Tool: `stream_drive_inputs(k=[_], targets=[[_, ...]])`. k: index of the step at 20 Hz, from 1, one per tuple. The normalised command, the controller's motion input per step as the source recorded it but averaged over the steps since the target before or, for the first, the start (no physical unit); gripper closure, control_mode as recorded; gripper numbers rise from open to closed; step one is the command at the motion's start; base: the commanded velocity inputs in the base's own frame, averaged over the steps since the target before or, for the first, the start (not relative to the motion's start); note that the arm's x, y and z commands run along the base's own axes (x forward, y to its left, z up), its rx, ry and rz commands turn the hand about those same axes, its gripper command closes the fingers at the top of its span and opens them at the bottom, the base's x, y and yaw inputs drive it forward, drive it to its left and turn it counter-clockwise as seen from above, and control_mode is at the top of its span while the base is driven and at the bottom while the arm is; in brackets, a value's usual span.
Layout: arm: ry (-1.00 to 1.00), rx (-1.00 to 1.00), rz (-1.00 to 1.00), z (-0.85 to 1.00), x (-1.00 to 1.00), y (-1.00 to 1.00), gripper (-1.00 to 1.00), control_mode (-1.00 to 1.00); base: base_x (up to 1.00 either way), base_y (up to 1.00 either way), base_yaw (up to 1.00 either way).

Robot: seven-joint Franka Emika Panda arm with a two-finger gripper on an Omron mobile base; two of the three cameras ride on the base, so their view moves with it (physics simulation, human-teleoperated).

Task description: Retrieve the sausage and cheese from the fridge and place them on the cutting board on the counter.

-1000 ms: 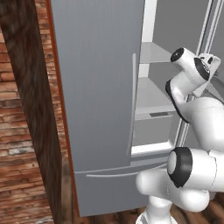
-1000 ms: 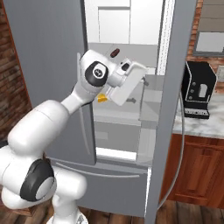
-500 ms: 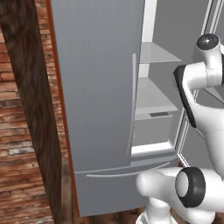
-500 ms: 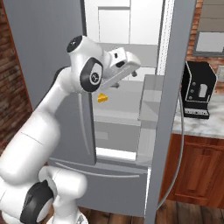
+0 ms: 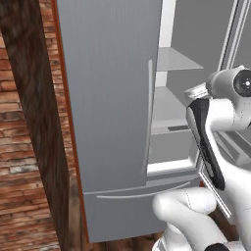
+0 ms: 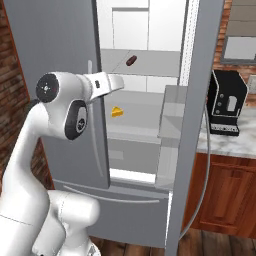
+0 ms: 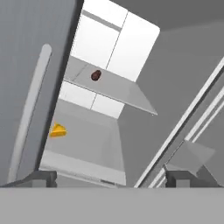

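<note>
Hand view: gripper [image 7: 109, 178] wide open, holds nothing, aimed into fridge [image 6: 150, 60] (right door open). Sausage [image 7: 96, 75] lies ahead on upper shelf, cheese [image 7: 58, 130] one shelf below, nearer left door.

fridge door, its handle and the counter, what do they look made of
Fridge door: looks like brushed grey steel, with fine vertical grain. Handle: thin, curved, silvery sheen, probably metal. Counter: white-grey with veins, looks like polished marble or an imitation.
</note>
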Motion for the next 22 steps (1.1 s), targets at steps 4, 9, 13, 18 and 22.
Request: stream_drive_inputs(k=[4, 9, 13, 18, 22], targets=[[-0.03, 0.53, 0.25, -0.45, -0.44, 0.98, -1.0, -1.0, 0.0, 0.0, 0.0], [0.14, 0.22, -0.07, -0.02, 0.09, 0.69, -1.0, -1.0, 0.0, 0.0, 0.0], [0.24, 0.01, -0.28, 0.02, 0.19, 0.15, -1.0, -1.0, 0.0, 0.0, 0.0], [0.09, 0.0, -0.17, 0.0, 0.55, 0.0, -1.0, -1.0, 0.0, 0.0, 0.0], [0.1, 0.0, 0.04, -0.03, 0.56, 0.0, -1.0, -1.0, 0.0, 0.0, 0.0]])
